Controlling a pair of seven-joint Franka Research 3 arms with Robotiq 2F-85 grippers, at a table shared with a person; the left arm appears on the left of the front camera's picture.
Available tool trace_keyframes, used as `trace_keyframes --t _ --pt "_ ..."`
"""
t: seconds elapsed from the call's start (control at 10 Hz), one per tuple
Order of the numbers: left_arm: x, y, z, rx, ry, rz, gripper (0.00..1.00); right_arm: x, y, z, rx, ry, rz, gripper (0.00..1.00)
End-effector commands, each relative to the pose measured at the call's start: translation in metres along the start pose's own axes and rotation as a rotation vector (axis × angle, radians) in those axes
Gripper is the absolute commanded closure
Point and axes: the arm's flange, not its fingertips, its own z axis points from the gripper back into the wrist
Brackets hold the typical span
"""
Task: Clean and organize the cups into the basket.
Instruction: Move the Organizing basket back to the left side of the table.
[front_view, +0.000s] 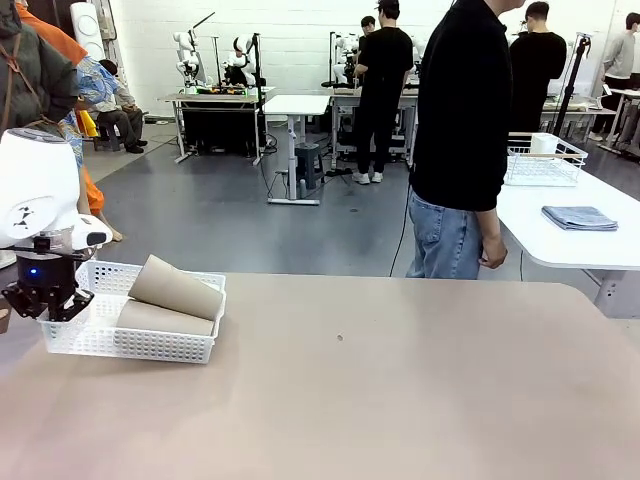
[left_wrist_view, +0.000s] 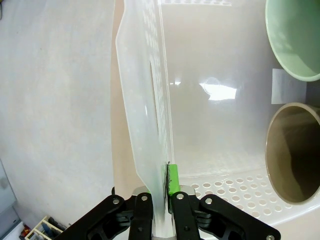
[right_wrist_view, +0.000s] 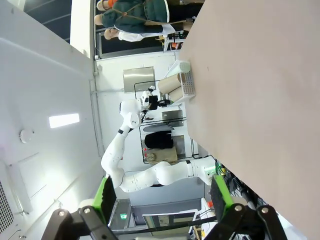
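We stand at a wide table (front_view: 400, 380) with a plain beige top, in a big workshop where other benches and some people are behind; one person (front_view: 462, 130) in a black top and jeans waits at the far edge of the table, arms hanging down. The basket (front_view: 130, 345) is our landmark: it sits near the table's left end, and inside it two tan-brown cups (front_view: 175, 288) lie on their sides, one resting on top of the other. In the left wrist view we look into the basket (left_wrist_view: 150, 100) from its end and see the open mouth of a tan cup (left_wrist_view: 295, 152) and, beside it, the mouth of a pale mint green cup (left_wrist_view: 295, 40). The cups seem already collected, so we judge that this part of the task is nearly finished. Our left gripper (front_view: 45, 300) is at the left end of the basket, pointing downward, and its jaws are clenched on the thin end wall, with one green pad (left_wrist_view: 173, 179) pressed against the inner side. We think it holds the wall in order to pull or straighten the basket, but we cannot be sure. Our right gripper (right_wrist_view: 160, 200) is far from the basket, raised and turned to look along the table, with its fingers spread wide and nothing between them.
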Motion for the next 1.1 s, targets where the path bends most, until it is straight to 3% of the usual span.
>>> trace_keyframes --t 0.0,0.5,1.0 --pt "0.003 -0.002 -0.001 0.004 0.006 -0.004 0.94 -0.002 -0.001 0.0 0.012 0.003 0.016 0.0" --pt "0.038 0.045 -0.015 -0.016 -0.053 -0.098 0.94 -0.002 -0.001 0.0 0.012 0.003 0.016 0.0" --pt "0.061 0.031 -0.067 -0.02 0.087 -0.037 0.94 -0.002 -0.001 0.0 0.012 0.003 0.016 0.0"
